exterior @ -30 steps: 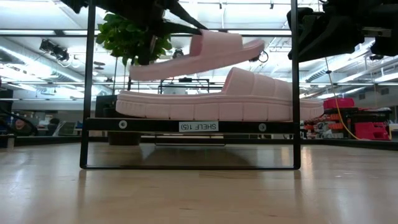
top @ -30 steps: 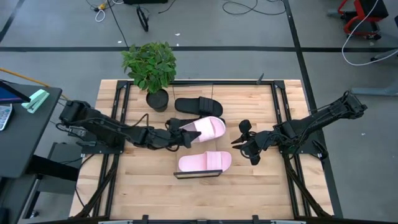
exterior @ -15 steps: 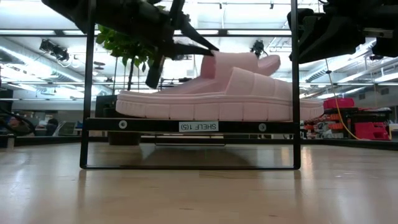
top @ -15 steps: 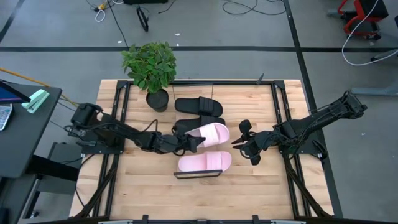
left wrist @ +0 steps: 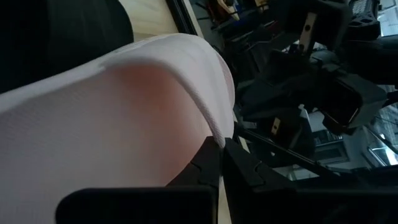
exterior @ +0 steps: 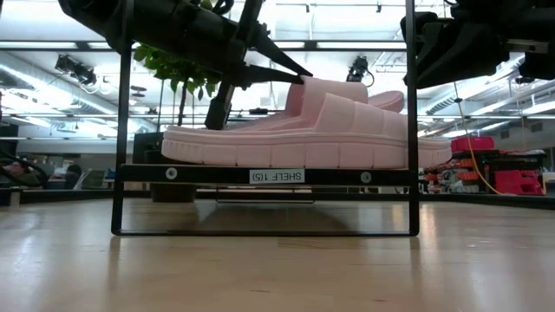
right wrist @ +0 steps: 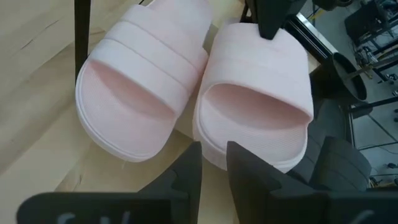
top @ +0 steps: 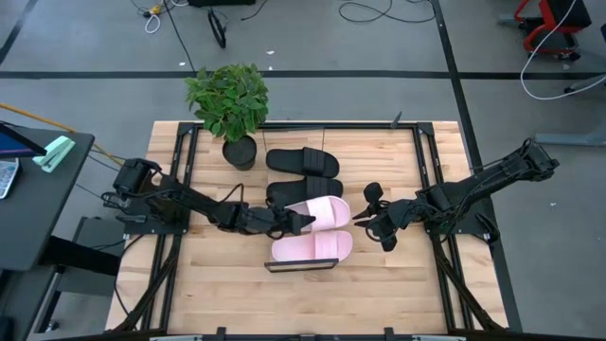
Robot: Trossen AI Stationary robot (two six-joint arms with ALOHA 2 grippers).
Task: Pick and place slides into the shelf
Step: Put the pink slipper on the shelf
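Note:
Low over the shelf [top: 301, 266], my left gripper [top: 305, 220] is shut on a pale pink slide [top: 325, 212]. That slide lies just beyond a second pink slide [top: 312, 247], which rests sole-down on the shelf board [exterior: 264, 175] and hides the held slide's sole in the low view. Two black slides [top: 301, 162] [top: 282, 193] lie on the shelf farther back. To the right of the pink slides, my right gripper [top: 363, 218] hovers open, with nothing between its fingers [right wrist: 186, 171]. My left gripper pinches the edge of the held slide's wide strap [left wrist: 211, 118] between its two fingers [left wrist: 239, 163]. The fingers come nearly level from the table's left, slanting a little down [exterior: 295, 74]. The slide sits sole-down; I cannot tell whether its sole rests on the shelf.
A potted plant [top: 227, 99] stands at the table's far left, next to the black slides. The shelf's upright black frame bars [exterior: 127, 121] [exterior: 412, 130] rise at both ends of the near slide. Bare wood lies along the near edge [top: 303, 303].
My left gripper has come down and toward the table's near edge, still shut on the pink slide. The slide, earlier lifted and tilted above the shelf, now sits low and close behind the other pink slide.

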